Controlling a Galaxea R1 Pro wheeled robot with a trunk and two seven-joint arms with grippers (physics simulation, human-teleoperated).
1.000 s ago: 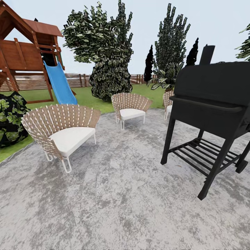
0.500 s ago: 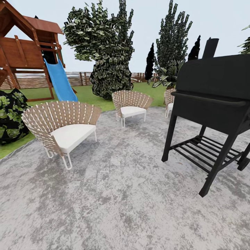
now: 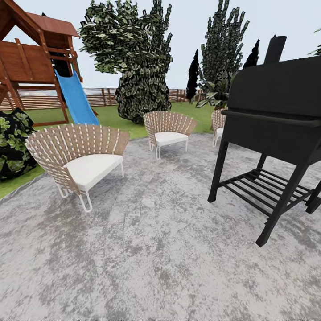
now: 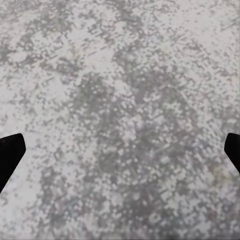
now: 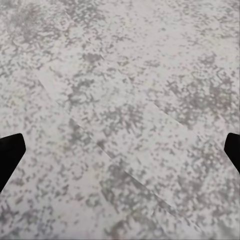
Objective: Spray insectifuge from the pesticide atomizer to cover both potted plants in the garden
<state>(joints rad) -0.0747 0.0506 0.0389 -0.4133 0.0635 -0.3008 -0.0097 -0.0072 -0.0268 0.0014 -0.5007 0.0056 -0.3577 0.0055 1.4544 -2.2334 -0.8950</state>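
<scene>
Mottled patio [image 3: 151, 249] — wicker chair [image 3: 78, 158] left, black grill [image 3: 272, 129] right.

Both grippers point down: the left gripper [image 4: 120, 150] has its dark fingertips [image 4: 10, 152] spread wide apart, and the right gripper [image 5: 120, 150] likewise, nothing between

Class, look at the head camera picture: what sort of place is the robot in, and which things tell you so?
Most likely a back garden with a paved patio. The clues: wicker chairs and a black grill on the paving, and beyond them a lawn with a wooden play set and blue slide, trees and a fence.
</scene>
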